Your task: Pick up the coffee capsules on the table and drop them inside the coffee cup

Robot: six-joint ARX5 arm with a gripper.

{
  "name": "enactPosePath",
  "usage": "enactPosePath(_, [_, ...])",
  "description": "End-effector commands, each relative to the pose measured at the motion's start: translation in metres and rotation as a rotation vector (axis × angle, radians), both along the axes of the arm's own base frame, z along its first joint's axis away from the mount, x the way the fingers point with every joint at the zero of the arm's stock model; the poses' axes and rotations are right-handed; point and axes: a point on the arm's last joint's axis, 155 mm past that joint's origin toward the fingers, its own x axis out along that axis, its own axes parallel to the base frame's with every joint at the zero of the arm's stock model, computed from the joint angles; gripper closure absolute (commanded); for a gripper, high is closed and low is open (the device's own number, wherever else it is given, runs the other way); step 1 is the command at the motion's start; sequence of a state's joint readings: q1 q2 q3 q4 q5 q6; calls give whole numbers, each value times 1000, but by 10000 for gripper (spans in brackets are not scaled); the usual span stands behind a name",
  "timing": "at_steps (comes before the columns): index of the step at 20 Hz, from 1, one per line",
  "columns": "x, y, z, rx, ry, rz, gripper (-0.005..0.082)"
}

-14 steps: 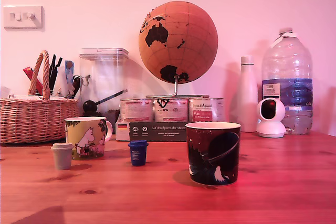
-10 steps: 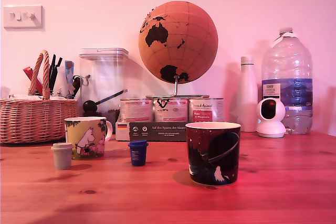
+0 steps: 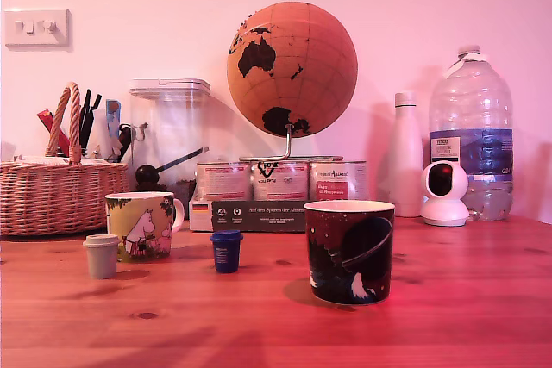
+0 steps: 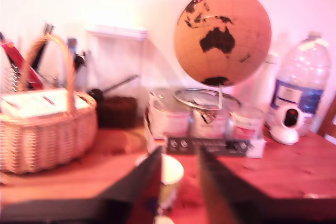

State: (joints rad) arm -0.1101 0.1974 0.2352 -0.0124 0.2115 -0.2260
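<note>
Two coffee capsules stand on the wooden table (image 3: 448, 299) in the exterior view: a pale grey capsule (image 3: 102, 256) at the left and a dark blue capsule (image 3: 227, 250) nearer the middle. Just behind the grey one is a cartoon-printed mug (image 3: 142, 226). A larger dark mug (image 3: 349, 252) stands right of the blue one. My gripper does not show in the exterior view. In the blurred wrist view my gripper (image 4: 178, 156) is open, its dark fingers (image 4: 139, 187) either side of a pale-rimmed mug (image 4: 169, 174) further off, with nothing held.
Along the back wall are a wicker basket (image 3: 56, 196) of utensils, a clear lidded canister (image 3: 170, 140), tins (image 3: 280, 180) under a cork globe (image 3: 291, 68), a white bottle (image 3: 405, 157), a small white camera (image 3: 446, 193) and a large water bottle (image 3: 472, 131).
A shadow on the table's front edge has shifted from the exterior view's left towards the middle. The capsules and mugs have not moved.
</note>
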Motion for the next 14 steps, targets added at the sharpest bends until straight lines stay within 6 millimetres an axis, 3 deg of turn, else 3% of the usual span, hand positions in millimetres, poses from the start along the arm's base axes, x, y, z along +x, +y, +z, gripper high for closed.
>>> enactPosePath(1, [9,-3,-4,5,30,-14,149])
enactPosePath(2, [14,-4,-7,28,35,-14,49])
enactPosePath(3, [18,-5,-11,29,53,-16,8])
enactPosePath(11, [44,-14,-57,49,218,-39,4])
enactPosePath(14, [50,-20,-60,80,207,-61,4])
